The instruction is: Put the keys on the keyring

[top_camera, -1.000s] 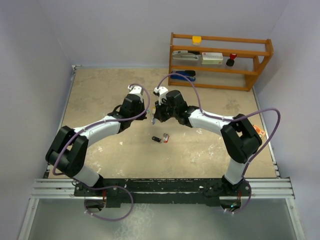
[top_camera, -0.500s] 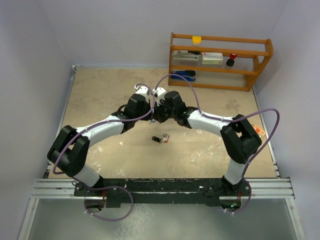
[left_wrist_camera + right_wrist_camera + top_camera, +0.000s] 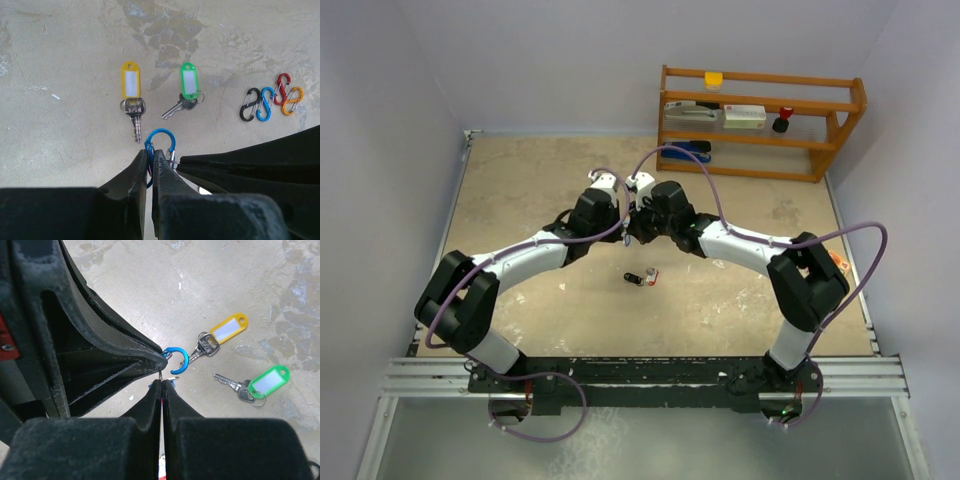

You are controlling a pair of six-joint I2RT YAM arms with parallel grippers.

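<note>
Left tool point(image 3: 151, 154) is clenched on the blue clip point(image 3: 161, 131), mid-desk and well apart from every desk point(image 3: 60, 100) edge. From the clip in the left wrist view, the yellow key point(image 3: 131, 90) is at 11 o'clock and the green key point(image 3: 187, 82) at 1 o'clock. Both lie flat with bare desk between them.

Right tool point(image 3: 161, 385) comes in from 3 o'clock, clenched, tips just beside the clip. A thin bit of metal shows at its tips; can't tell what.

Spare clips point(image 3: 264, 102) are bunched at 2 o'clock, well apart from the keys.

Top view: black and red keys point(image 3: 640, 278) sit at 6 o'clock, near the tools. Shelf point(image 3: 760, 120) is at 1 o'clock on the back edge. There is open desk at 9 o'clock out to the left wall point(image 3: 380, 150).
</note>
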